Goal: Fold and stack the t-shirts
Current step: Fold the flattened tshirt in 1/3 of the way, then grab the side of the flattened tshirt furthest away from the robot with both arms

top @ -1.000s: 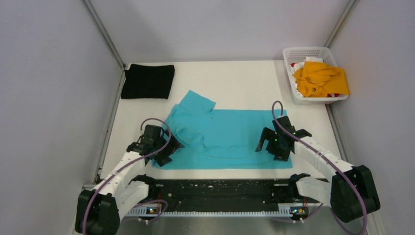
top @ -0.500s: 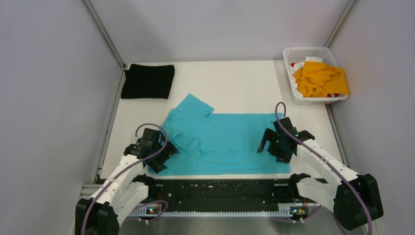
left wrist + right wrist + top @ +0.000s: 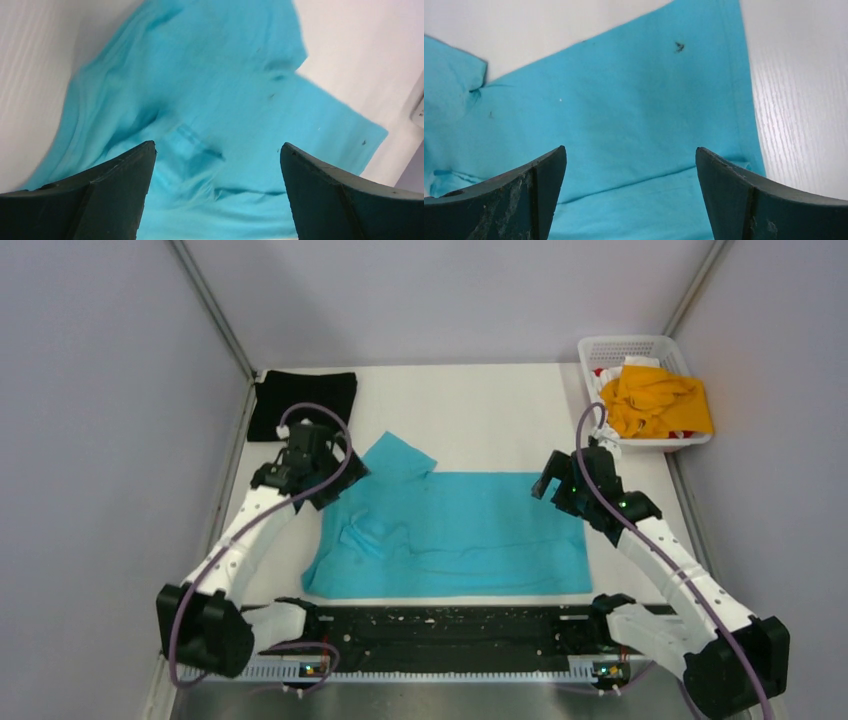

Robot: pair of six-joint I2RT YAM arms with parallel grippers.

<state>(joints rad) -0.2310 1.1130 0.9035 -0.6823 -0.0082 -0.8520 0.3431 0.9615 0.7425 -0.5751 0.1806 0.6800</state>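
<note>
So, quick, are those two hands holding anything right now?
Left hand: open, holding nothing, over the turquoise shirt.
Right hand: open, holding nothing.

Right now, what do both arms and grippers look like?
White links, black joints on left arm and right arm, a purple cable looped along each. Black left gripper and right gripper; fingers dark, wedge-shaped, the right pair scuffed.

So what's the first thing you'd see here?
The big turquoise t-shirt spread in the middle of the table, the left pincer and right pincer open above its far side. Then the orange-yellow t-shirt heaped in the white basket at the far right corner, and the black t-shirt folded at far left.
</note>
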